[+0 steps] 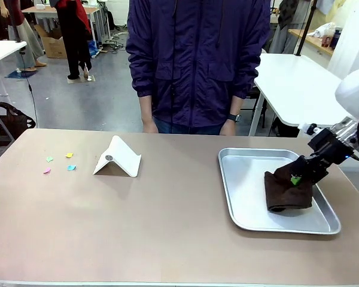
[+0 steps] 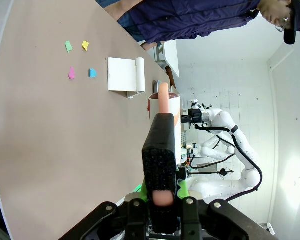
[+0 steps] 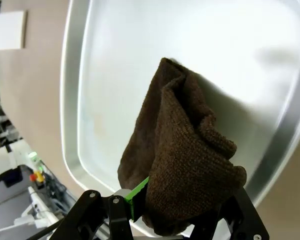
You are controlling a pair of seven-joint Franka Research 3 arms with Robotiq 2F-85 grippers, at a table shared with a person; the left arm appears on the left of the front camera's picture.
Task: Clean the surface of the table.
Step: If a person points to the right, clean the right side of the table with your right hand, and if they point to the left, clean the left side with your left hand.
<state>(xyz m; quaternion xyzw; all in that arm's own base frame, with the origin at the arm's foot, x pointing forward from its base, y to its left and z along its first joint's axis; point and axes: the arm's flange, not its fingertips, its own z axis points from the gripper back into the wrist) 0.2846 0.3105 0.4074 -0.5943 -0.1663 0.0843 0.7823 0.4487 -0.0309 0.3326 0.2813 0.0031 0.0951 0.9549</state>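
Brownish-taupe and matte, the table [image 1: 167,227] ran across the front view from the near edge to the person [image 1: 197,60] in a dark purple jacket standing at its far side. On its left part lay four small paper bits close together: a green scrap [image 1: 49,159], a yellow scrap [image 1: 69,155], a pink scrap [image 1: 46,170] and a blue scrap [image 1: 71,167]. Just right of them stood a white folded stand [image 1: 119,156]. On the right part sat a silver tray [image 1: 245,191], and over its right half my right gripper [image 1: 297,177] came in from the right, jaws clamped on the top of a bunched brown cloth [image 1: 287,194]. The cloth's lower end touched the tray floor. In the left wrist view my left gripper [image 2: 162,200] was closed on a black foam block [image 2: 160,150], with a pinkish-orange piece showing at the block's near and far ends. The block was held above the table [image 2: 50,150], and the scraps and the stand [image 2: 122,75] lay well beyond it. In the right wrist view my right gripper [image 3: 175,210] pinched the cloth [image 3: 185,165] between its fingers, one green pad [image 3: 137,192] pressed against the fabric. The cloth reached out over the tray [image 3: 120,75], with the bare table [image 3: 35,100] to the tray's left.
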